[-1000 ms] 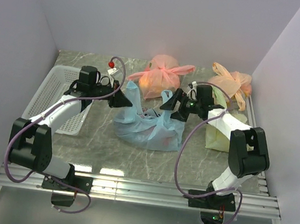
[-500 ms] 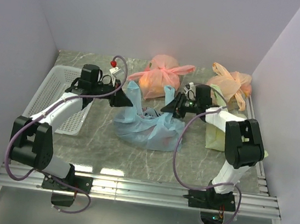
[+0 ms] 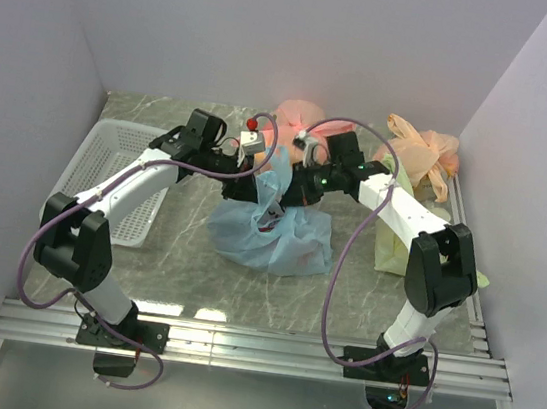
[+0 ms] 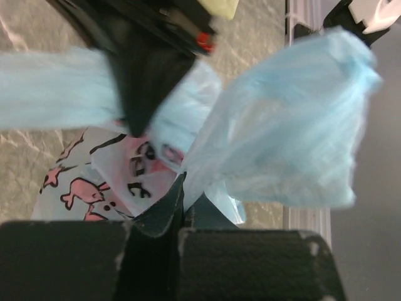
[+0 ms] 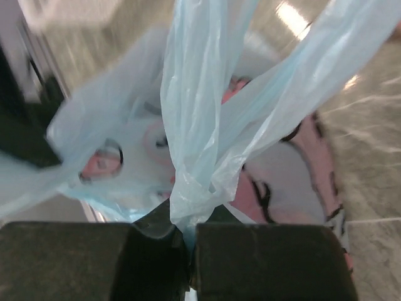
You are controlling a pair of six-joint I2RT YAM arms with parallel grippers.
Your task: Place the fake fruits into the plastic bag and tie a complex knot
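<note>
Left hand (image 4: 182, 216) is clamped tight on one handle (image 4: 282, 125) of the plastic bag (image 3: 268, 244), pinching the film right at the fingertips. Right hand (image 5: 188, 235) is clenched too, on the second handle (image 5: 194, 125), which runs up out of its jaws in a bunched rope. From above, both hands meet right over the bag's mouth, nearly touching, with the two handles crossing between them.

The bag itself sits mid-bench, in front of a pink-orange bag (image 3: 300, 115), with a white basket (image 3: 107, 163) off to the left and a yellow-green bag (image 3: 389, 245) to the right. I can't make out the fake fruits through the printed film, just a lumpy belly.

Handling-wise, I'd guess this stuff is super light, floppy and slick. It bunches wherever you squeeze it and probably slides if the grip is shallow. It would stretch or tear before it pushes back. The best hold looks like the gathered middle of each handle, not the flared loose ends, and the weight of the contents should keep the body parked while the handles get pulled.

Compared with a second back, the hands were well apart on either side of the bag and the right one was wide open next to its handle. Now it's snapped closed on it, and both arms have swung inward and back over the bag.
</note>
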